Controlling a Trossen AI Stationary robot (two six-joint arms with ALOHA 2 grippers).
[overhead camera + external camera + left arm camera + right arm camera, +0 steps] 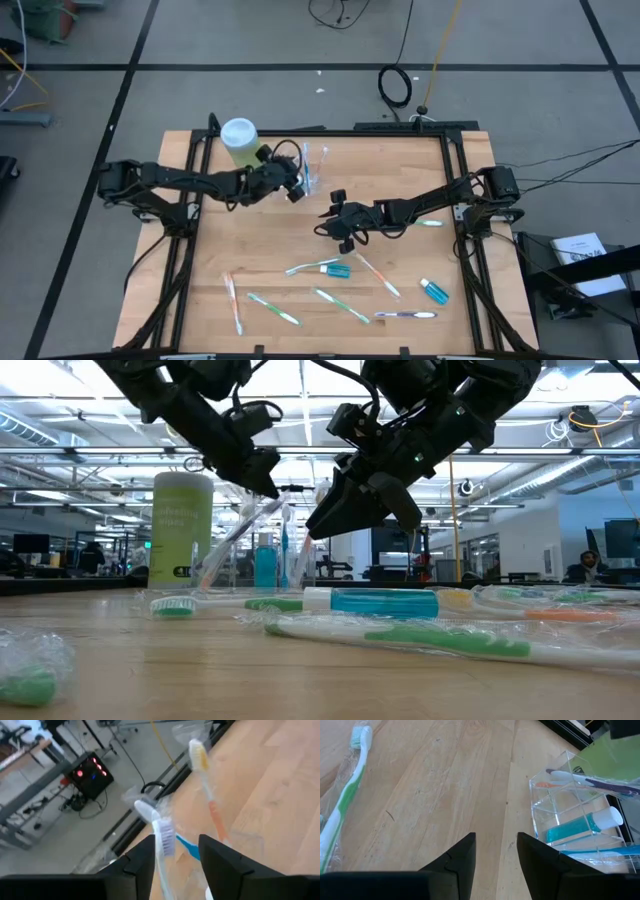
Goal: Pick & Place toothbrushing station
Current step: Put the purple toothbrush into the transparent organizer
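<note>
The clear plastic cup (315, 172) stands at the far middle of the table. It holds a blue toothpaste tube (575, 827) and upright toothbrushes, among them a white-headed brush (162, 837) and an orange one (210, 800). My left gripper (297, 190) is open just left of the cup, above its rim. Its fingers (140, 865) stand on either side of the white-headed brush. My right gripper (330, 212) hovers open on the cup's near side, nothing between its fingers (455, 857). More wrapped toothbrushes (340, 305) and a toothpaste tube (340, 270) lie flat near the front.
A light-green bottle with a white cap (240, 142) stands left of the cup, close behind my left arm. A wrapped green toothbrush (345, 805) lies near my right gripper. Another tube (434, 291) and several brushes (268, 308) lie along the front. Black frame rails (455, 180) edge the table.
</note>
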